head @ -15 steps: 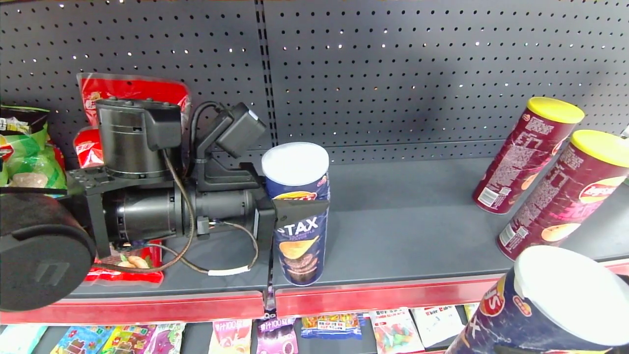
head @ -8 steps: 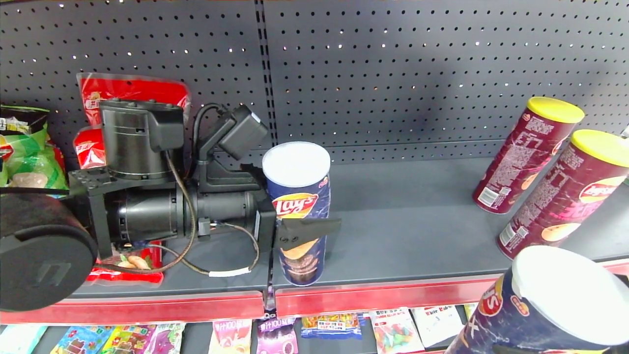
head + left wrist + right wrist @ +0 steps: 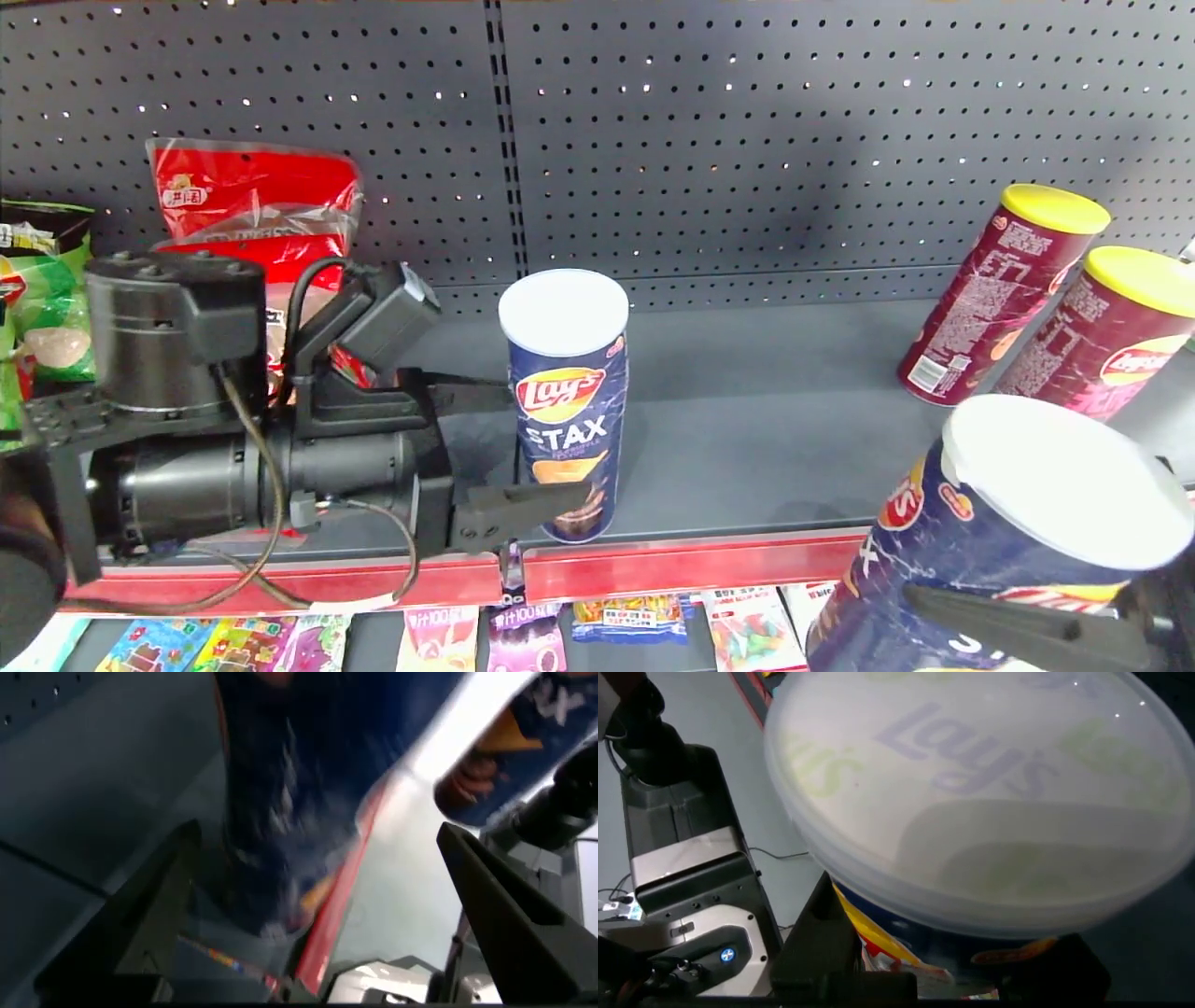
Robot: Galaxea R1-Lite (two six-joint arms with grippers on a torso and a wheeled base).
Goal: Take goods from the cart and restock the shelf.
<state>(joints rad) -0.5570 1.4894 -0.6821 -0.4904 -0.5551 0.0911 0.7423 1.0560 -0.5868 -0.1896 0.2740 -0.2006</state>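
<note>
Blue chip can [image 3: 565, 411] stands upright at the shelf's [image 3: 766, 439] front edge, between the released left claw's [image 3: 549, 439] fingertips. Right claw [image 3: 948, 966] grasps a second can [image 3: 1008, 523], its base cut off.

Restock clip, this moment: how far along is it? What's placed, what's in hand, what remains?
Done: one blue can stands upright on the shelf, and the left tool is open, with a finger on either side of it. In hand: the right tool grips a second blue can, low in front of the shelf's right part. Left: setting that can on the shelf. What remains in the cart cannot be judged.
</note>
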